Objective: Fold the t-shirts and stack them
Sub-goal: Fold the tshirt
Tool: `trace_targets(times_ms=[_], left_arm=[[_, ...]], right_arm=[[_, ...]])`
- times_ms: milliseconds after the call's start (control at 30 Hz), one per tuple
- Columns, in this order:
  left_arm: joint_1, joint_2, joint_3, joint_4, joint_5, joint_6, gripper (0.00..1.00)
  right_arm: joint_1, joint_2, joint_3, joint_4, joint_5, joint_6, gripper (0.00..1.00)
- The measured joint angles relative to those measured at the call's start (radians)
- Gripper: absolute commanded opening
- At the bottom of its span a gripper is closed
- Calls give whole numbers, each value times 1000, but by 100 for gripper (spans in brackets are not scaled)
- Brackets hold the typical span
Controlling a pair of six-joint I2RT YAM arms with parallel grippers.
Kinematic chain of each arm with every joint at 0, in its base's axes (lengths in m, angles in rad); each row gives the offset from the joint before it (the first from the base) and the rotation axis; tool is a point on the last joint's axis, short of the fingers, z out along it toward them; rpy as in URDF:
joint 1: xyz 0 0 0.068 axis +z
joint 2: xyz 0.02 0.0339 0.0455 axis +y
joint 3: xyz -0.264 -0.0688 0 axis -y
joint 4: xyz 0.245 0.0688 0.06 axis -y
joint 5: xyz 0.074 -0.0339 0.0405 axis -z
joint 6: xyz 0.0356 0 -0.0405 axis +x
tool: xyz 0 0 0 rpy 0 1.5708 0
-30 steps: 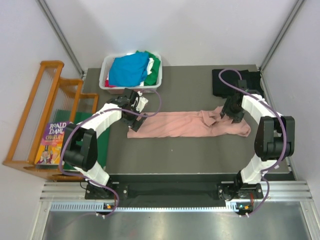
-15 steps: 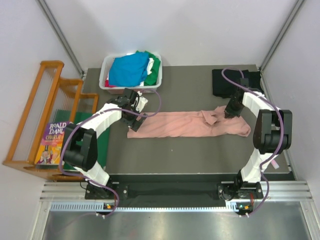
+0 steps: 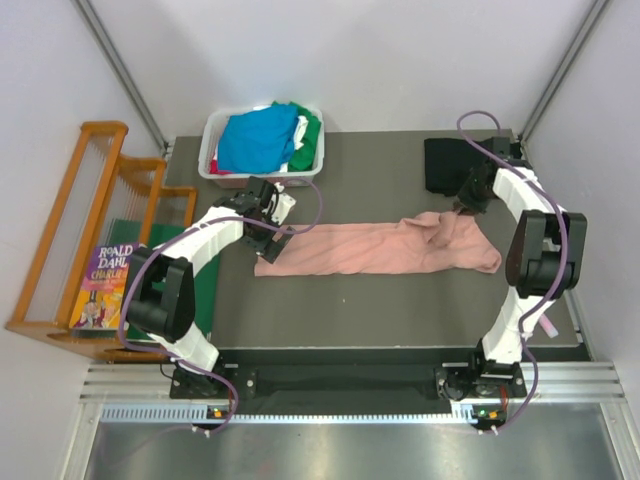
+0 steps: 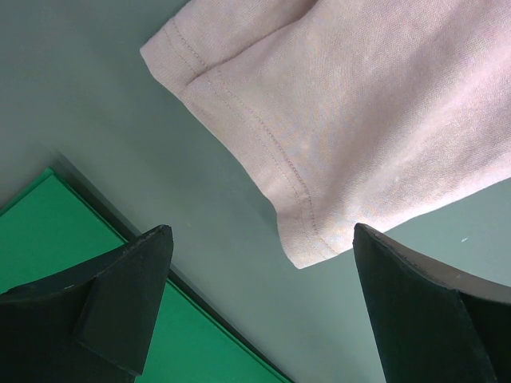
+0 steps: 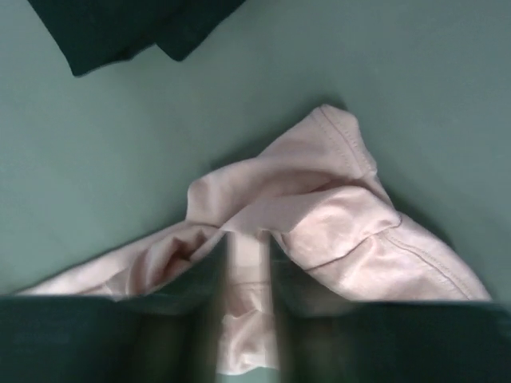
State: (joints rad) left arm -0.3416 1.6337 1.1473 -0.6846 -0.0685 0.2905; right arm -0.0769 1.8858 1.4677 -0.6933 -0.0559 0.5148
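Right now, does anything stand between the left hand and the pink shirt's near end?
Nothing visible does. The open left hand hangs over the table just short of the pink t-shirt hem. The green board lies off to one side, not between them.

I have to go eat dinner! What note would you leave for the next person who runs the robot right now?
Left gripper: open, holding nothing, hovering over the left end of the pink t-shirt.
Right gripper: just opening, letting go of a bunched fold at the pink t-shirt's right end.
Where: the pink t-shirt lies in a long strip across the table. The black t-shirt is at the far right corner. The other t-shirts are piled in the basket.
Done: black looks folded; pink is folded lengthwise.
Left: finish folding pink, stack it on black, then do the basket ones.
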Motion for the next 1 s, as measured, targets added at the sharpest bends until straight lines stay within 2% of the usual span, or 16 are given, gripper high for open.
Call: trace_targets(times_ms=[33,67,133,167,233,333,433,567,667,1000], left_arm=[[0,0,0,0,0,0,99],[0,0,0,0,0,0,99],[0,0,0,0,0,0,99],[0,0,0,0,0,0,99],[0,0,0,0,0,0,99],[0,0,0,0,0,0,99],[0,0,0,0,0,0,99],[0,0,-2,1,0,0,99],[0,0,-3,1,0,0,99],[0,0,-3,0,0,0,99]], right_arm=[[0,8,4,-1,-3,6,49],[0,15,5,-1,-5,3,64],[0,23,3,-6,-7,4,76],[1,23,-6,-5,-4,-4,85],[4,13,-28,-1,10,-4,90],[11,-38,-109,5,24,-6,87],[18,-136,-217,6,26,-6,75],[35,-270,-321,11,16,-5,53],[43,-301,-345,14,2,-8,44],[48,-218,-348,55,-22,-7,41]])
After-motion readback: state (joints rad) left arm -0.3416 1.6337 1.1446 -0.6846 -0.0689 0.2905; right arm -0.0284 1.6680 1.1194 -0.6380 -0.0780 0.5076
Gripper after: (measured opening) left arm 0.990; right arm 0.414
